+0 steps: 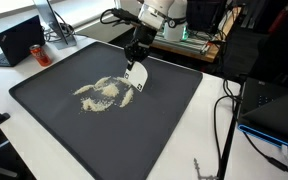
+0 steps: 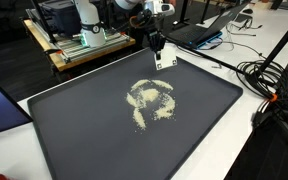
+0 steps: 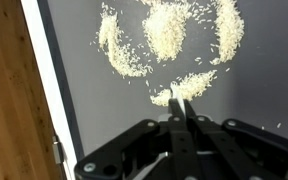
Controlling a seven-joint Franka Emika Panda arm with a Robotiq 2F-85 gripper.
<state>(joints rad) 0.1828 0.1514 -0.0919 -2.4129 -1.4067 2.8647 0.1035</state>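
Observation:
White rice grains [image 1: 104, 92] lie in curved heaps on a large dark mat [image 1: 44, 115]; both exterior views show them near the mat's middle [image 2: 152, 100]. My gripper [image 1: 136, 55] hangs over the far side of the mat, shut on a small white card [image 1: 136, 76] that points down at the mat just beyond the rice [image 2: 164, 58]. In the wrist view the shut gripper [image 3: 181, 105] has only a thin white edge of the card [image 3: 174, 96] between its fingers, right beside the nearest small heap of rice [image 3: 184, 88]. Larger arcs of rice [image 3: 169, 35] lie farther ahead.
The mat [image 2: 84, 130] lies on a white table [image 3: 52, 90], with a wooden surface [image 3: 9, 90] past it. A black laptop [image 1: 19, 40] stands at one corner and another laptop [image 1: 274, 105] beside the mat. Cables [image 2: 269, 75] trail along one side, and a wooden bench [image 2: 74, 50] stands behind.

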